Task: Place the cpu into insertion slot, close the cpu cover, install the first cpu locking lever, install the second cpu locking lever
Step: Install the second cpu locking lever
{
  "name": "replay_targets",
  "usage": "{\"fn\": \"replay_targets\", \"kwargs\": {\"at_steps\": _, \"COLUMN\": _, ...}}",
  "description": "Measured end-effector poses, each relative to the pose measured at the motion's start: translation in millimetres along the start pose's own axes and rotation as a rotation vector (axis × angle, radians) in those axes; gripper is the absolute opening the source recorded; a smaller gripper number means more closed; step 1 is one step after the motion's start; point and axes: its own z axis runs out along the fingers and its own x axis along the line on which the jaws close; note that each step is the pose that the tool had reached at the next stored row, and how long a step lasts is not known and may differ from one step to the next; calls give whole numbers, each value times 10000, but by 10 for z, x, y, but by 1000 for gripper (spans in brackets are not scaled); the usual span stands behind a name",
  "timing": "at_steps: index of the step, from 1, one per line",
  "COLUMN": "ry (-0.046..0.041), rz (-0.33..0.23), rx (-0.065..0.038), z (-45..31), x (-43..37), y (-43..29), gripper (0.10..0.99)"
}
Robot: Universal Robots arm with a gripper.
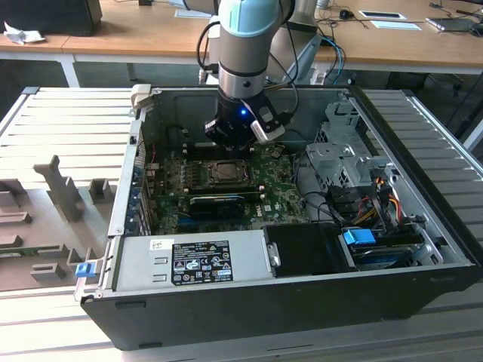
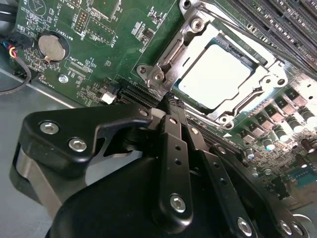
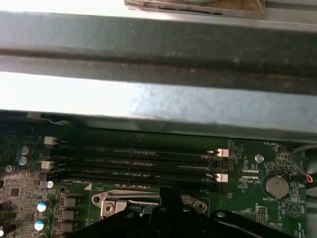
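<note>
Lab room, wooden desks at the back; an open PC case [image 1: 423, 249] lies on its side on a ribbed grey surface [image 1: 60, 121].

The cpu [image 2: 214, 75] already sits in the insertion slot [image 2: 237, 105], silver top up, on the green motherboard [image 2: 99, 44]. The cpu cover [image 2: 270, 79] looks closed down over it, chip showing through the window. A locking lever [image 2: 166, 49] runs along one edge of the socket; can't tell if it's latched.

Handling, my read: the chip is light, stiff and slick, with fragile socket contacts under it, so edges only and no side load. The cover is thin sheet metal that bends if forced. The lever is springy wire; take it at the free end.

The gripper [image 2: 169, 101] is pinched together with nothing in it, tips hovering just beside the socket corner near the lever hinge. In the exterior view the arm [image 1: 243, 68] comes straight down into the case, wrist vertical over the socket. RAM slots [image 3: 133, 161] sit just beyond it.
</note>
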Motion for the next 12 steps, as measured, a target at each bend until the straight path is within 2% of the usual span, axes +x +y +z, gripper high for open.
{"fn": "replay_targets", "kwargs": {"at_steps": 5, "ry": -1, "rz": 1, "rx": -1, "z": -23, "x": 1, "y": -17, "gripper": 106}}
{"fn": "replay_targets", "kwargs": {"at_steps": 6, "ry": -1, "rz": 2, "rx": 0, "z": -66, "x": 1, "y": -11, "gripper": 106}}
{"fn": "replay_targets", "kwargs": {"at_steps": 7, "ry": 0, "rz": 1, "rx": 6, "z": -191, "x": -1, "y": 6, "gripper": 106}}
{"fn": "replay_targets", "kwargs": {"at_steps": 10, "ry": 0, "rz": 0, "rx": 13, "z": -261, "x": -3, "y": 16, "gripper": 106}}
{"fn": "replay_targets", "kwargs": {"at_steps": 12, "ry": -2, "rz": 0, "rx": 12, "z": -267, "x": -1, "y": -8, "gripper": 106}}
